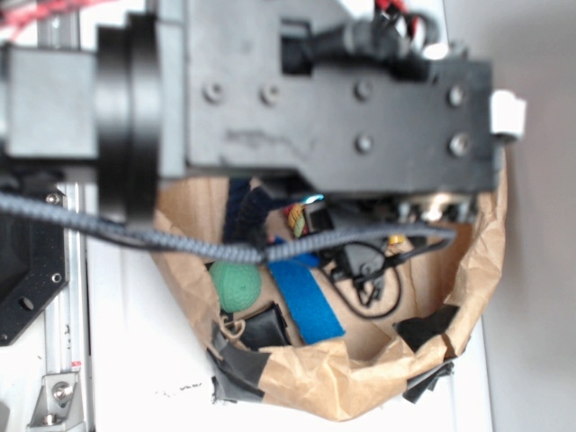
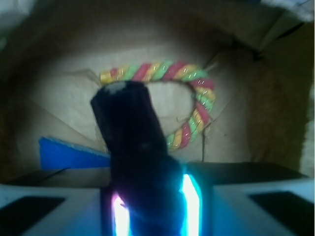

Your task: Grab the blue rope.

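Note:
In the wrist view the blue rope (image 2: 130,128), thick, dark navy and blurred, rises from between my glowing finger pads (image 2: 192,201) and ends in a pale tip above them. My gripper (image 2: 155,199) is shut on it, with the pads pressed to both sides. In the exterior view my black arm covers most of the scene. A dark navy length of the rope (image 1: 243,211) shows just below the arm, inside the brown paper bin (image 1: 360,378). A cyan glow beside it marks my gripper (image 1: 310,209), which is mostly hidden there.
A red-yellow-green rope loop (image 2: 192,83) lies on the bin floor beyond the rope. A flat bright blue strip (image 1: 306,297), a green ball (image 1: 236,283), a black cable coil (image 1: 369,270) and black tape pieces (image 1: 261,328) also sit in the bin. A braided cable (image 1: 135,234) crosses the front.

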